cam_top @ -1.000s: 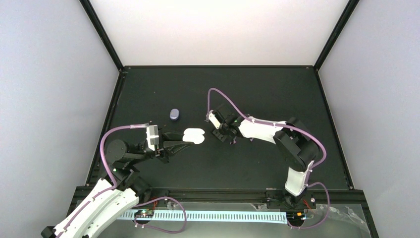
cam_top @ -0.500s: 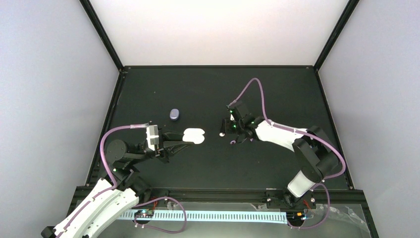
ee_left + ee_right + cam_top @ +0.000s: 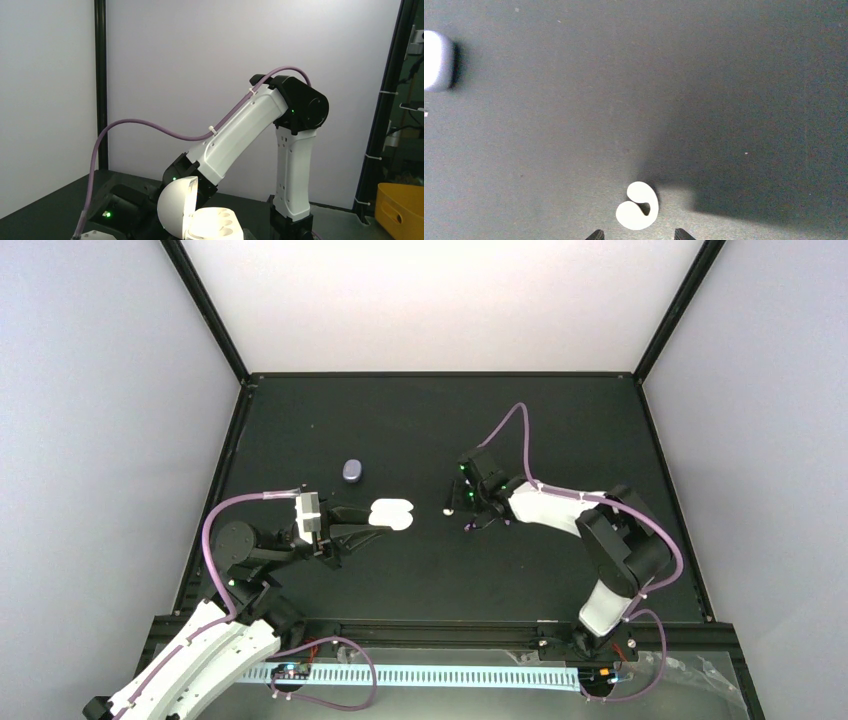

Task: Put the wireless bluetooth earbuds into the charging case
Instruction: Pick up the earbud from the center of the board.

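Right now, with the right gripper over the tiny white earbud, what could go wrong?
1. The tiny white curled earbud lies flat on the black table, just ahead of the tips of the right gripper; a pinch could flick it away.
2. A tiny purple earbud nearby could get knocked.
3. The open white oval charging case in the left gripper has small wells; seating needs exact alignment.
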Controlling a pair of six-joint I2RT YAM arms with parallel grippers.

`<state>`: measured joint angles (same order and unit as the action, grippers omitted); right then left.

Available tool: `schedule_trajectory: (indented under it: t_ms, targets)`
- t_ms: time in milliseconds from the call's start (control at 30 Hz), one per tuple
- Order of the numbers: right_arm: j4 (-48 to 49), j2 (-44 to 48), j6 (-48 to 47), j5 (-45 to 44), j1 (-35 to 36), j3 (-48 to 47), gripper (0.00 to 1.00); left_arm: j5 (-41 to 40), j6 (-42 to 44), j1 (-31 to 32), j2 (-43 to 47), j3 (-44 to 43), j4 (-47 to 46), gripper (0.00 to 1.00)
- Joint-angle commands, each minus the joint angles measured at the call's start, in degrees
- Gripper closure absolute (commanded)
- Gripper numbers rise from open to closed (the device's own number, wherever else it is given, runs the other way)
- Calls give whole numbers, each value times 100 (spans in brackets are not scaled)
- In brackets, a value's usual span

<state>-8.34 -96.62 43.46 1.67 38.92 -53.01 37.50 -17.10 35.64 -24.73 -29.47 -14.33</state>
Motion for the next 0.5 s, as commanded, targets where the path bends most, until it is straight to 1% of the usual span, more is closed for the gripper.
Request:
schedule_trajectory:
  t_ms: [0, 467]
  targets:
    - [-68, -183, 149, -192, 11, -60, 65, -54, -19, -23, 39, 12, -59, 98]
    - [-79, -466, 62, -211, -70, -111, 69, -62, -18, -29, 26, 12, -72, 98]
